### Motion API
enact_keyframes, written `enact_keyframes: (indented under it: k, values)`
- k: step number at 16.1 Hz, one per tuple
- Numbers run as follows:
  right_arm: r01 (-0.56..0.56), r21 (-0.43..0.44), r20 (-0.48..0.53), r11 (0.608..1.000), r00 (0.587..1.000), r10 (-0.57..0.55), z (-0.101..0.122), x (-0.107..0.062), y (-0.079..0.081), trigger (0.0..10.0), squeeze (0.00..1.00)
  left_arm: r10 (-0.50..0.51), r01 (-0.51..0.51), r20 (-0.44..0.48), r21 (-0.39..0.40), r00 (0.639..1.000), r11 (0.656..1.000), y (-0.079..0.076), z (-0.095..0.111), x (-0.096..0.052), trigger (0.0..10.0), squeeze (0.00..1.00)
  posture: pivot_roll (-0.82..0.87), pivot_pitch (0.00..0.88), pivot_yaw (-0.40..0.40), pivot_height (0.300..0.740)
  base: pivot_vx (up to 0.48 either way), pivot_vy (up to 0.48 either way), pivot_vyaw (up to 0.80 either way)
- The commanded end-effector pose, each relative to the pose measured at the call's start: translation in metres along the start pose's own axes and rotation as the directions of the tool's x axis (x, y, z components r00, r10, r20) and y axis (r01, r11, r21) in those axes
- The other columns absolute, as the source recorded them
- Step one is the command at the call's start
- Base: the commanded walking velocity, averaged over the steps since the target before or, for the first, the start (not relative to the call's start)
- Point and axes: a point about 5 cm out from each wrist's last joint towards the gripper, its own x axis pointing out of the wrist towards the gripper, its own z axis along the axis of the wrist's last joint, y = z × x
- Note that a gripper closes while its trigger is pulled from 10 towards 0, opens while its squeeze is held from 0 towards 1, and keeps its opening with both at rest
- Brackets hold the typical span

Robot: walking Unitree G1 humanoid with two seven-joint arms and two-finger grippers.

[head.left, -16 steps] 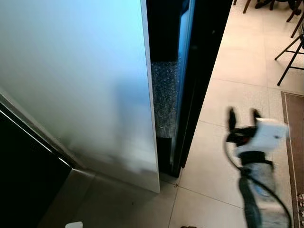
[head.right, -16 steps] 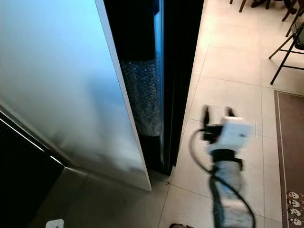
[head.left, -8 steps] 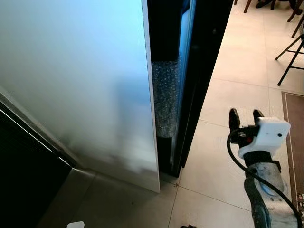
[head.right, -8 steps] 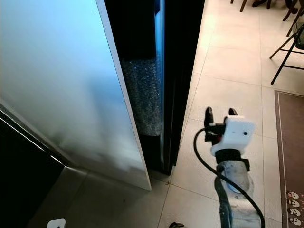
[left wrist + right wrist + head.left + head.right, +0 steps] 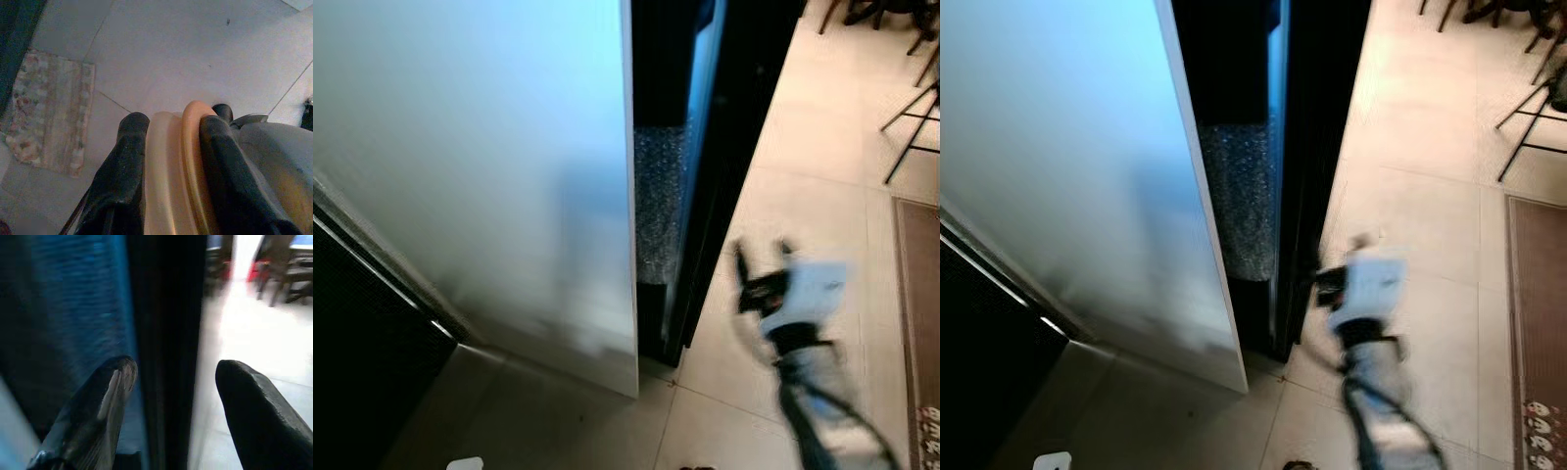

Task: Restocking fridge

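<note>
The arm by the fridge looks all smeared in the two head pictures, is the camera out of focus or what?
Left and right eye views: the right gripper and its arm are streaked by motion blur, while the fridge door and floor tiles look only slightly soft. Right wrist view: the fingers are fairly sharp, the background dim and smeared. Left wrist view: dim, little blur.

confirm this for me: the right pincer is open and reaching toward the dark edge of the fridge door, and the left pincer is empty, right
Not quite: the left pincer is not empty. The left wrist view shows its fingers shut on a pale orange item. The rest holds: the right pincer is open, pointing at the dark edge of the fridge door.
</note>
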Motion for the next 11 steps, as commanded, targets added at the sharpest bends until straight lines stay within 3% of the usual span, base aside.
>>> enact_keyframes:
  k: [1,7,11]
  values:
    - [-0.004,-0.002,0.01,1.0,1.0,0.004,0.003,0.0,0.001,10.0,0.0,0.005,-0.006,-0.035,-0.03,0.999,1.0,0.001,-0.009,-0.002,10.0,0.0,-0.09,0.121,0.038,0.74,0.0,0.0,0.0]
    - [0.075,-0.051,-0.029,0.996,0.997,-0.076,-0.01,0.002,-0.022,10.0,0.0,-0.035,0.034,-0.027,-0.068,0.999,0.997,-0.02,-0.002,0.001,10.0,0.0,-0.14,0.0,0.005,0.74,0.0,0.0,0.0]
    - [0.133,-0.05,-0.02,0.99,0.991,-0.134,-0.012,0.008,-0.036,10.0,0.0,-0.035,0.033,-0.029,-0.078,0.999,0.996,-0.017,-0.005,0.0,10.0,0.0,-0.14,0.0,0.004,0.74,0.0,0.0,0.0]
